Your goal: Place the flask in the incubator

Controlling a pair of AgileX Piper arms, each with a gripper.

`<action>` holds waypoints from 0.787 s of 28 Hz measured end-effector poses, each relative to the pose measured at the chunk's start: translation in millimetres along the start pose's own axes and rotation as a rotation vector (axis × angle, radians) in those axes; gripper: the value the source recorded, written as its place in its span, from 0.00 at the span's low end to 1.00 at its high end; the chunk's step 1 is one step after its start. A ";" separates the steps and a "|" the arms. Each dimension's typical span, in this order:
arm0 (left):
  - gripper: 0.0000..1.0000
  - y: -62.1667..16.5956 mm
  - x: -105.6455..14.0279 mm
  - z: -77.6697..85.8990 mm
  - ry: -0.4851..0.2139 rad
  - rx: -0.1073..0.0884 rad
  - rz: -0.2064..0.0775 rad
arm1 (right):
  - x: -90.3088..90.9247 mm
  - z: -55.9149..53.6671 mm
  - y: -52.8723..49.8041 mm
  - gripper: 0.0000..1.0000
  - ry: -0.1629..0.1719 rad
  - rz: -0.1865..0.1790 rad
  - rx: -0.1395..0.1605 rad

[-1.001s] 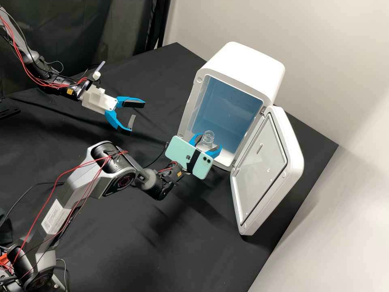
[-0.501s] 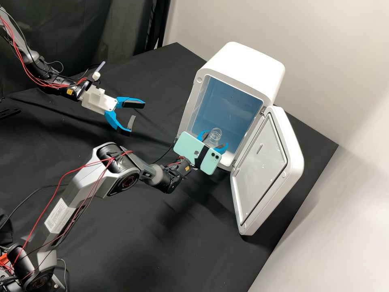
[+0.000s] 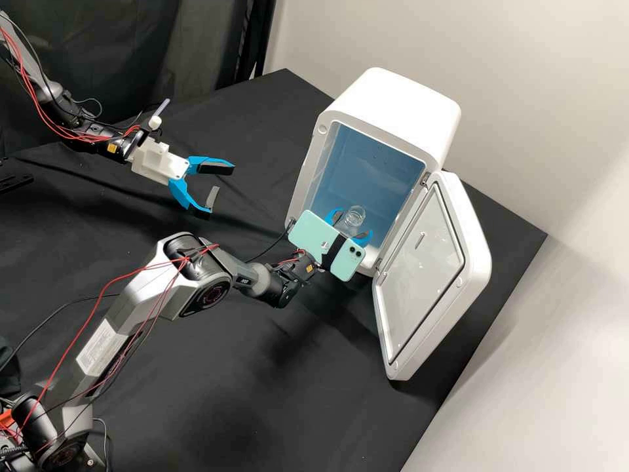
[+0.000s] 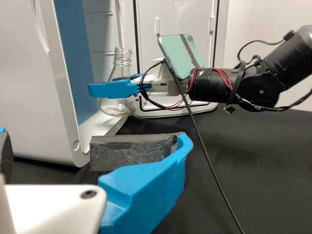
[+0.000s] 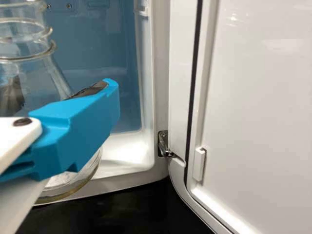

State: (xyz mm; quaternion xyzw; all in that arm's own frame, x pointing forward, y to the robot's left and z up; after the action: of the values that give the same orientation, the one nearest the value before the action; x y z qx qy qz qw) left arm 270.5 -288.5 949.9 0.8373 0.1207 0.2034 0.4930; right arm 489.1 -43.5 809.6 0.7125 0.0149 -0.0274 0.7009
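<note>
A clear glass flask point(image 3: 354, 216) is held upright just inside the open mouth of the white incubator point(image 3: 393, 108), low over its blue chamber floor. My right gripper point(image 3: 352, 226) is shut on the flask, one blue finger on each side. The left wrist view shows the flask point(image 4: 118, 80) at the front edge of the chamber with a blue finger point(image 4: 113, 89) across it. In the right wrist view the flask point(image 5: 29, 53) stands close behind my blue finger point(image 5: 73, 124). My left gripper point(image 3: 219, 188) hangs open and holds nothing over the bench, left of the incubator.
The incubator door point(image 3: 432, 275) stands swung open to the right on its hinge point(image 5: 164, 145). A mint-green phone point(image 3: 325, 246) is strapped on the right arm's wrist. The black bench point(image 3: 262, 393) ends just right of the door.
The right arm has pushed forward and carried the flask a little further into the chamber mouth. The left arm has kept still.
</note>
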 end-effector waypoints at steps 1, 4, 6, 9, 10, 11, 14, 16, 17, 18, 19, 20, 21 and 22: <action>1.00 0.5 -0.2 0.1 0.000 0.000 0.002 | 1.7 -0.7 0.2 0.00 0.002 0.001 0.013; 1.00 1.2 -0.4 0.4 -0.001 0.001 0.004 | 9.1 -6.0 -3.1 0.00 0.013 -0.021 0.025; 1.00 0.4 -0.8 0.3 0.000 0.000 0.001 | 13.5 -10.4 -3.9 0.00 0.031 -0.033 0.020; 1.00 -1.2 -1.8 0.4 -0.001 0.000 -0.005 | 21.6 -19.6 -6.7 0.00 0.060 -0.058 0.020; 1.00 -1.2 -1.8 0.5 -0.002 0.001 -0.005 | 23.2 -21.3 -7.7 0.00 0.068 -0.060 0.026; 1.00 -1.2 -1.8 0.5 -0.002 0.001 -0.005 | 25.0 -23.5 -7.3 0.00 0.074 -0.061 0.031; 1.00 -1.2 -1.8 0.5 -0.002 0.001 -0.005 | 32.2 -26.9 -12.9 0.00 0.081 -0.084 0.055; 1.00 -1.2 -1.8 0.5 -0.002 0.001 -0.005 | 36.6 -27.5 -18.6 0.00 0.072 -0.102 0.068; 1.00 -1.2 -1.8 0.5 -0.002 0.001 -0.005 | 37.9 -28.2 -21.3 0.00 0.070 -0.113 0.068; 1.00 -1.2 -1.8 0.5 -0.002 0.001 -0.005 | 38.8 -26.0 -23.8 0.00 0.059 -0.124 0.066; 1.00 -1.2 -1.8 0.5 -0.002 0.001 -0.005 | 39.7 -26.1 -25.0 0.00 0.056 -0.132 0.058; 1.00 -1.2 -1.8 0.5 -0.002 0.001 -0.005 | 40.5 -26.6 -28.1 0.00 0.046 -0.146 0.052; 1.00 -1.2 -1.8 0.5 -0.002 0.001 -0.005 | 42.1 -26.1 -29.9 0.00 0.041 -0.154 0.048; 1.00 -1.2 -1.8 0.5 -0.002 0.001 -0.005 | 43.0 -26.8 -30.2 0.00 0.040 -0.156 0.045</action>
State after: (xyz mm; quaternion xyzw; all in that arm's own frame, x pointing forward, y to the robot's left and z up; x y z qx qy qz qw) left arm 269.2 -289.0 948.3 0.8374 0.1227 0.2013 0.4932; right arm 530.7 -16.9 777.3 0.7252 0.0837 -0.0681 0.6801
